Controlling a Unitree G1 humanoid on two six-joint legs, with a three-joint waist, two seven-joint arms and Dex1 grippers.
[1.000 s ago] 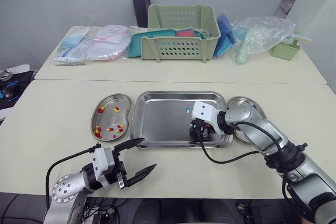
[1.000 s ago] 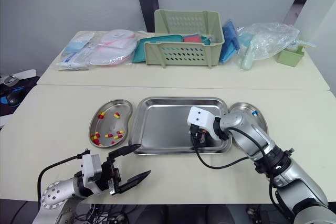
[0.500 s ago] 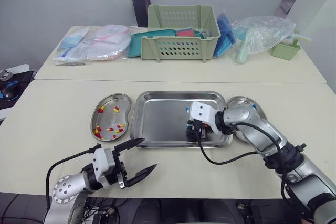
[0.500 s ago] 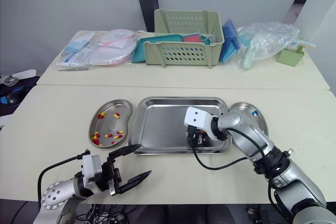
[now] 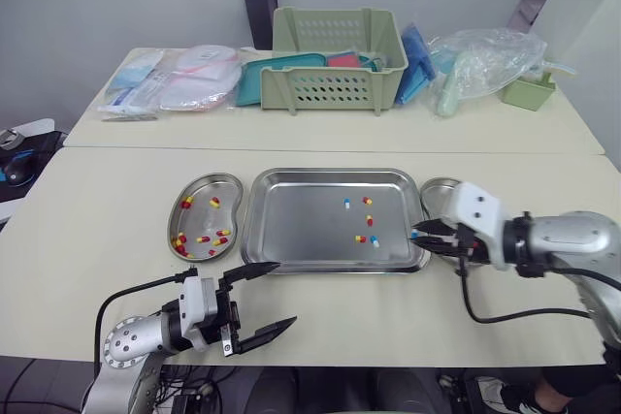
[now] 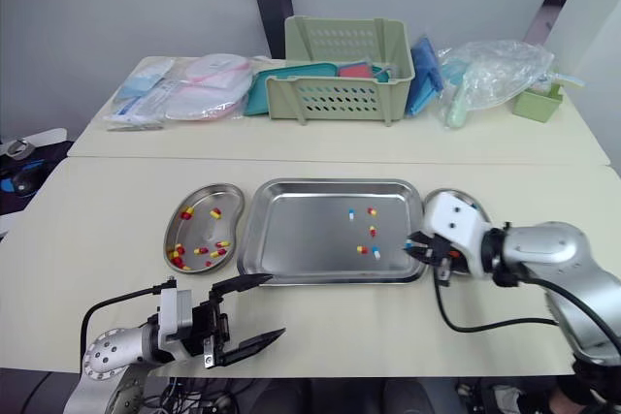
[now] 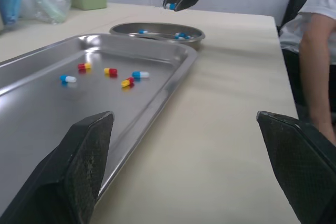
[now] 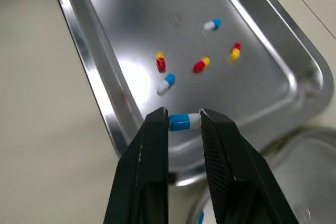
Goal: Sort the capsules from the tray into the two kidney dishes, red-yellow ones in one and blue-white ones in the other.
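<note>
The steel tray [image 5: 258, 232] lies mid-table with a few red-yellow capsules [image 5: 368, 221] and two blue-white capsules [image 5: 346, 203]. To its left, a kidney dish [image 5: 208, 178] holds several red-yellow capsules [image 5: 202, 238]. The right kidney dish [image 7: 157, 29] holds blue-white capsules and is partly hidden behind my right arm. My right gripper [image 5: 419, 235] hovers above the tray's right rim, shut on a blue-white capsule [image 8: 184, 121]. My left gripper [image 5: 285, 293] stands open with nothing in it, low over the table in front of the tray's left corner.
A second table behind carries a green basket [image 5: 335, 60], packets [image 5: 179, 79], a plastic bag [image 5: 485, 60] and a small green box [image 5: 529, 92]. A person's arm [image 7: 315, 51] is beyond the table's front edge, toward the right.
My right gripper has risen from the tray's right front and swung right to the tray's rim, carrying a blue-white capsule. The tray's capsules are uncovered. My left gripper shifted slightly right.
</note>
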